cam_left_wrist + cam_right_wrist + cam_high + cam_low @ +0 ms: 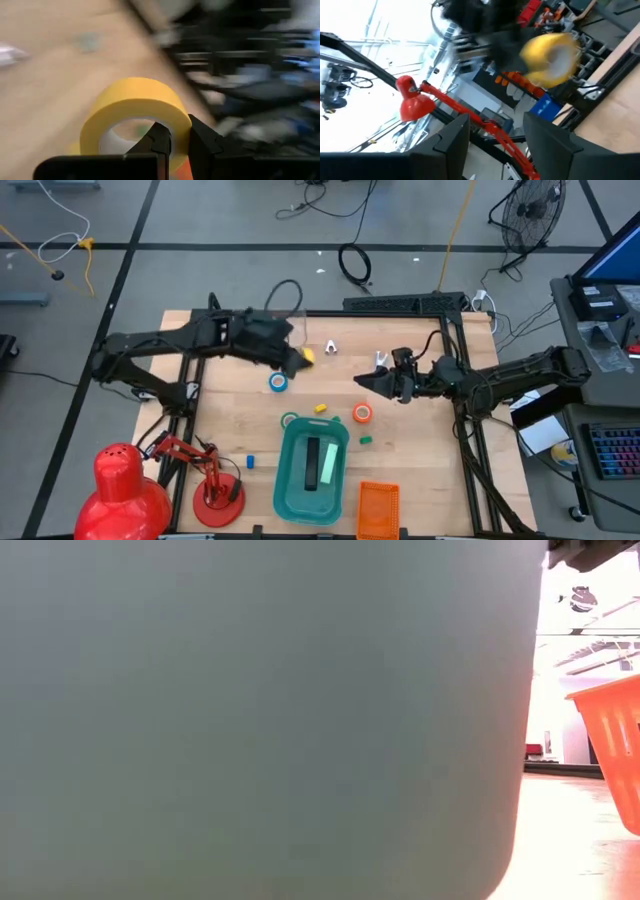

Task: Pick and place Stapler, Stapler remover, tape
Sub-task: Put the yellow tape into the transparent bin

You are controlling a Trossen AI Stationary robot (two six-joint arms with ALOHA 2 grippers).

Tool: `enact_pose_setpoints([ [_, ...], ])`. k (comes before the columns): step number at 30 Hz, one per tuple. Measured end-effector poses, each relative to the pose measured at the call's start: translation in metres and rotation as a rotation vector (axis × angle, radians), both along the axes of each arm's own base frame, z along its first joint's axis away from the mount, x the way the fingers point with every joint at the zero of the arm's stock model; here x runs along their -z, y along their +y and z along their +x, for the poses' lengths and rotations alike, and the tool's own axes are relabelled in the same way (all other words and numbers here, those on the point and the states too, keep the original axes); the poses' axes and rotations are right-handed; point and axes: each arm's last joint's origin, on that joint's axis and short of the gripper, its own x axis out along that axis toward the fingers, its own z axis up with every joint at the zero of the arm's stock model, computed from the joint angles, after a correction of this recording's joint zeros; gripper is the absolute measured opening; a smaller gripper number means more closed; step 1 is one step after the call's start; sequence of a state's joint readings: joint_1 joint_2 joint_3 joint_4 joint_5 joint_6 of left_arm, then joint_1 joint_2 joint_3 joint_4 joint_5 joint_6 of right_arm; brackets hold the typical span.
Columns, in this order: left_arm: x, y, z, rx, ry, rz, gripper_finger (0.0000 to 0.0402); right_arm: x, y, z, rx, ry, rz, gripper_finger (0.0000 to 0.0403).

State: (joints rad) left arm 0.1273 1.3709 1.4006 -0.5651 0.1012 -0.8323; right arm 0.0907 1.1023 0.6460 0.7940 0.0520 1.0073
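- Left wrist view shows the yellow tape roll (pixel 136 112) pinched by its wall in my left pincer (pixel 179 142): one finger sits inside the ring, the other presses on the outer face, so the pincer is narrow and clamped on the roll.
- In the high view that same yellow tape roll (pixel 306 356) hangs at the tip of my left pincer (pixel 300 357), above the wooden table (pixel 420 470), toward the table's far side.
- The blue tape roll (pixel 278 382) lies on the table just near-side of my left pincer, slightly toward my left arm's base.
- The green tape roll (pixel 289 420) lies farther toward the near edge, touching the corner of the teal bin (pixel 287 480).
- The orange tape roll (pixel 362 413) lies on the table just near-side of my right pincer (pixel 368 381).
- My right pincer hovers over the table, well apart from the left one; in the right wrist view its fingers (pixel 454 142) stand wide with nothing between them.
- A dark stapler (pixel 313 463) lies inside the teal bin, beside a pale green object.
- An orange basket (pixel 377 509) stands beside the bin at the near edge.
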Motion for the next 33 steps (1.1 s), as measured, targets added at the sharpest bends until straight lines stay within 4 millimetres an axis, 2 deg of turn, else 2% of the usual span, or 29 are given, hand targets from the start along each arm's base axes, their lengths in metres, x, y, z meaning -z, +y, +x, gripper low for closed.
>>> enact_pose_setpoints([
  [5, 0.030, 0.045, -0.006, -0.233, 0.252, -0.013, 0.0035, -0.001, 0.004, -0.001, -0.018, -0.008, -0.002, 0.0176],
  [8, 0.046, 0.076, -0.003, -0.321, 0.312, -0.036, 0.0035, -0.002, 0.005, -0.001, -0.042, -0.025, -0.004, 0.0174],
  [11, 0.067, 0.109, 0.002, -0.335, 0.364, -0.061, 0.0035, -0.005, 0.005, -0.003, -0.091, -0.041, -0.012, 0.0174],
  [17, 0.110, 0.165, -0.003, -0.249, 0.435, -0.206, 0.0035, -0.012, -0.001, -0.010, -0.189, -0.064, -0.026, 0.0173],
  [23, 0.123, 0.186, -0.012, -0.180, 0.441, -0.211, 0.0035, -0.021, -0.007, -0.026, -0.310, -0.069, -0.043, 0.0173],
  [33, 0.133, 0.202, -0.036, -0.126, 0.582, -0.125, 0.0035, -0.024, -0.017, -0.040, -0.301, -0.017, -0.105, 0.0172],
])
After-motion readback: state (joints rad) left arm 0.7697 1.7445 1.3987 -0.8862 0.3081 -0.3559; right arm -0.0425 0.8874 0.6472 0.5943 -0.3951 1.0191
